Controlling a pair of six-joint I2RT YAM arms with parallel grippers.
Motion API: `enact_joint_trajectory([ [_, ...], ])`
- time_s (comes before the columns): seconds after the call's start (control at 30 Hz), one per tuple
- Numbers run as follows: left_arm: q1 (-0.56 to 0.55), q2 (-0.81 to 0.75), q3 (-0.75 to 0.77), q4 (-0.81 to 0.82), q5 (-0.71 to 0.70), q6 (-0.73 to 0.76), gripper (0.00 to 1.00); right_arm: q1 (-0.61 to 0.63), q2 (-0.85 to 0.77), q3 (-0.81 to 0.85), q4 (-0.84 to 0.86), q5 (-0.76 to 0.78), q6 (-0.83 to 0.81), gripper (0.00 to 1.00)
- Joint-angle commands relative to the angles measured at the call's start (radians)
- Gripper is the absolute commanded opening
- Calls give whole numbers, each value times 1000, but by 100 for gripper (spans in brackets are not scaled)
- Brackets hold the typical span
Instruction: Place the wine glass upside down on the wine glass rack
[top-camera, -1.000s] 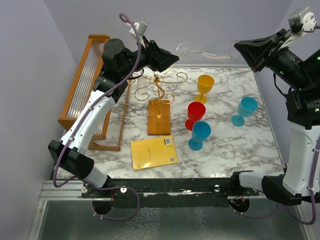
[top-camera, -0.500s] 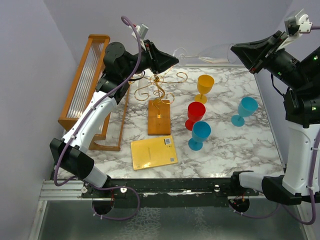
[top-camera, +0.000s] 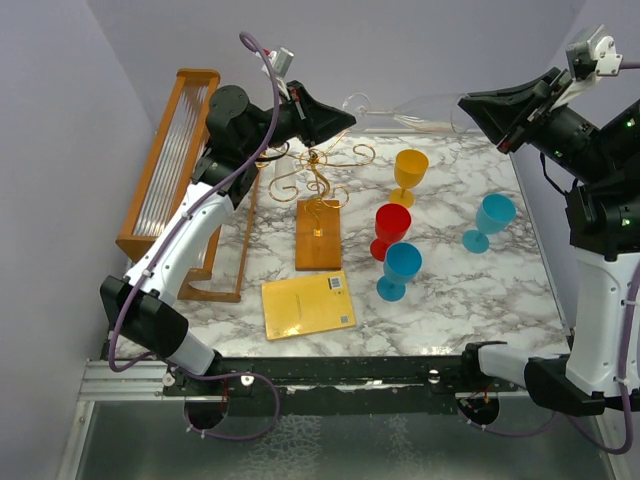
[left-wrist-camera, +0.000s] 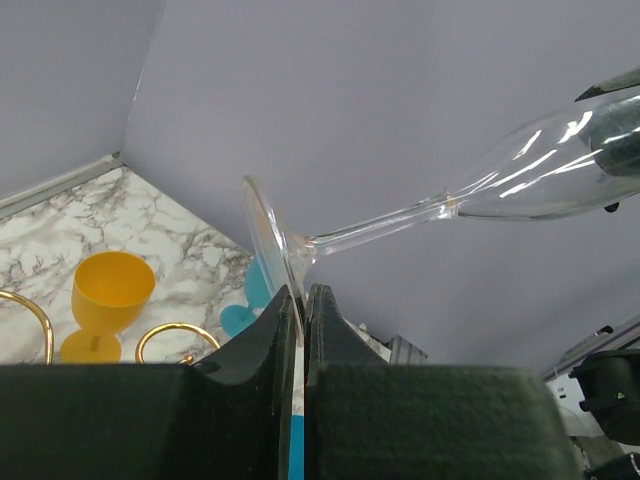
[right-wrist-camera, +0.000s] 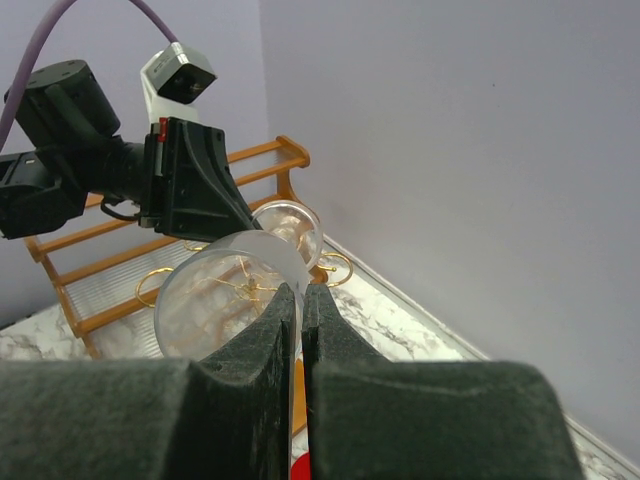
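A clear wine glass hangs on its side in the air above the back of the table, spanning both arms. My left gripper is shut on the rim of its foot; the stem runs off toward the bowl. My right gripper is shut on the bowl's rim, its jaws pinching the glass wall. The gold wire wine glass rack stands on its brown wooden base below and in front of the left gripper, with nothing on its curled arms.
A yellow goblet, a red one and two blue ones stand right of the rack. A yellow booklet lies in front of it. A large wooden frame with clear rods fills the left side.
My left gripper has shut on the foot of the glass. The right arm has brought the glass slightly left and lower, toward the left gripper.
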Motion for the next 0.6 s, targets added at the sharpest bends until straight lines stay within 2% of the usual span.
enact_joint_trajectory([
  [0.0,14,-25,-12,57,28,7,0,-4,-19,-20,38,1,-34,1],
  [0.27,132,-87,-13,50,29,22,0,-2,-32,-32,7,58,-116,27],
  [0.4,215,-127,-11,27,38,49,0,-3,-39,-33,-3,89,-149,47],
  [0.47,259,-151,-3,-19,34,86,0,-2,-45,-43,-3,113,-170,62],
  [0.57,297,-191,45,-182,-37,263,0,-2,-56,-79,-2,153,-218,75],
])
